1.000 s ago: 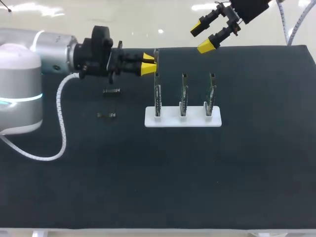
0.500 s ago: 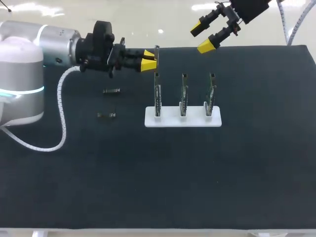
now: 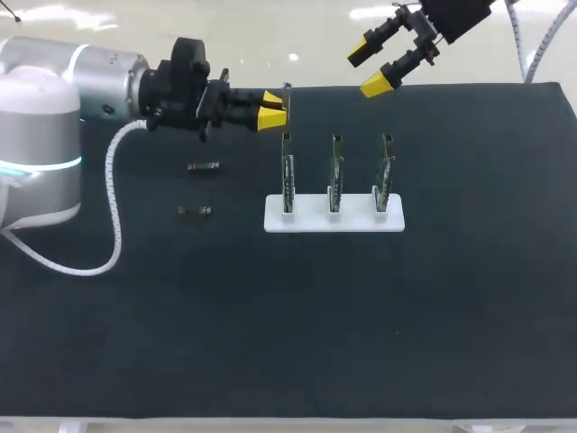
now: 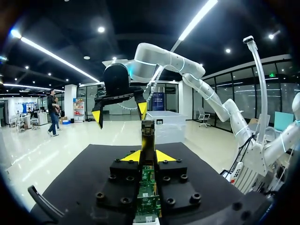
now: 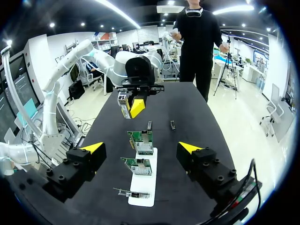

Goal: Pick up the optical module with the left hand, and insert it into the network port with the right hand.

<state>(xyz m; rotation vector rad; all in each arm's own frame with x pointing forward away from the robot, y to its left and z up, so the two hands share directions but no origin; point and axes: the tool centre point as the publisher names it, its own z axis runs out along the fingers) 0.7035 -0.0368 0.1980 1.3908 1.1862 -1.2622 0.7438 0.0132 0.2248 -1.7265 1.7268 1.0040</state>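
Gripping the optical module (image 3: 286, 91) in the left end effector (image 3: 277, 110), both yellow fingertips pressed against its sides, at eleven o'clock of the white stand (image 3: 334, 221) and twelve o'clock of the leftmost of three upright circuit boards (image 3: 288, 176). From the left wrist, showing the module poking straight out past the tips, over a board's edge. Hovering with the right end effector (image 3: 380, 64) at one o'clock of the stand, by the far edge of the worktop (image 3: 270, 316), tips spread wide on nothing, well apart from the module. Lying flat at nine o'clock of the stand, two spare modules (image 3: 204, 166), apart from both end effectors.
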